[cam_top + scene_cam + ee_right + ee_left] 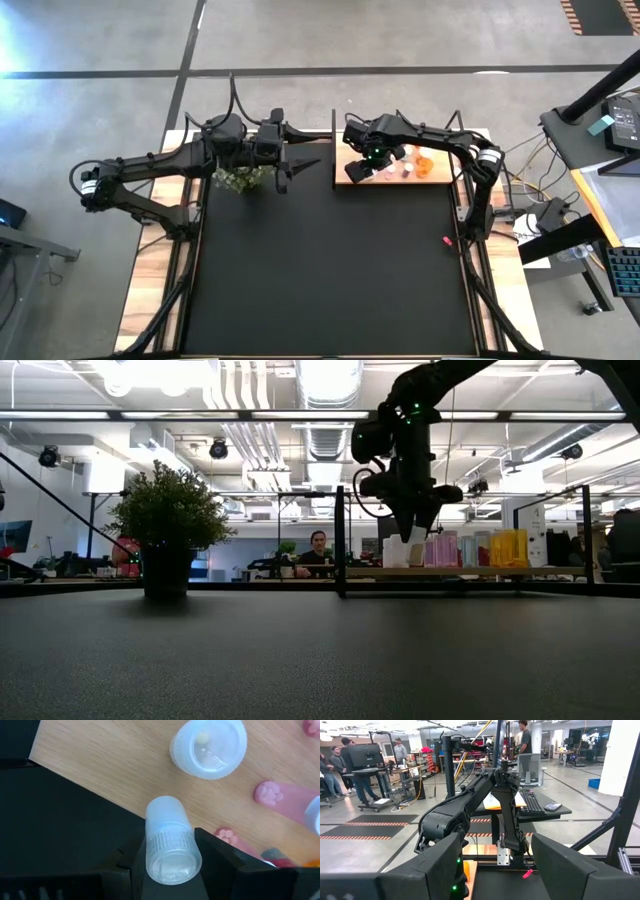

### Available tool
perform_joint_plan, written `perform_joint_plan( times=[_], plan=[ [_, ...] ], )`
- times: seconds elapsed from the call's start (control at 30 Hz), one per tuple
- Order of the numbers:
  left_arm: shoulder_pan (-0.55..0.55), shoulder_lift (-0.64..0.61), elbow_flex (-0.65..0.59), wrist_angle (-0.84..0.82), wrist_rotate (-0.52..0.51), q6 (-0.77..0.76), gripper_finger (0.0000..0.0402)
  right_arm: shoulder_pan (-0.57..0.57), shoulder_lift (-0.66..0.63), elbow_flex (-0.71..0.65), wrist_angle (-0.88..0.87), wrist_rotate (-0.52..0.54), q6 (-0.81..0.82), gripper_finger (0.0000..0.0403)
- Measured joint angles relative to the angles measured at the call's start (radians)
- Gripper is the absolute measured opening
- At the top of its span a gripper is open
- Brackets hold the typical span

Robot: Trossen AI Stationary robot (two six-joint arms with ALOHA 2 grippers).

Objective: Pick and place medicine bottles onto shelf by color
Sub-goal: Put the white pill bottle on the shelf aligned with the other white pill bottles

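Observation:
The wooden shelf (346, 177) stands at the table's far edge, right of the middle. White bottles (395, 550), pink bottles (441, 548) and orange bottles (508, 547) stand on it in groups. My right gripper (375, 160) hangs over the shelf's left end, shut on a white-capped clear bottle (170, 840). Another white bottle (208, 747) stands just beyond it, with pink bottles (280, 797) to its side. My left gripper (300, 165) is open and empty beside the potted plant (240, 178), left of the shelf. My right gripper pinches the clear bottle's ribbed white cap (172, 852) between its two fingers, coming from above and pointing down. The bottle hangs below the fingers, slightly tilted, its bottom end (166, 809) over the shelf board (100, 775) near the edge. Whether it touches the board I cannot tell.
The plant (168, 530) stands at the far edge, left of the shelf. The shelf's black upright post (340, 540) rises at its left end. A small red speck (447, 240) lies near the table's right edge. The black mat (320, 280) stretches toward the near edge.

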Motion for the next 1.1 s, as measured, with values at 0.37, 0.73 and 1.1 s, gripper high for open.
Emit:
perform_joint_plan(
  times=[0.37, 0.73, 1.1],
  plan=[
    [0.0, 0.0, 0.0, 0.0, 0.0, -0.002, 0.0233, 0.0, 0.0, -0.003, 0.022, 0.009, -0.029, 0.0137],
    [0.0, 0.0, 0.0, 0.0, 0.0, -0.005, 0.0233, 0.0, 0.0, -0.02, 0.024, 0.009, -0.097, 0.0137],
    [0.0, 0.0, 0.0, 0.0, 0.0, -0.005, 0.0233, -0.002, 0.0, -0.02, 0.034, 0.011, -0.097, 0.014]
  ],
)
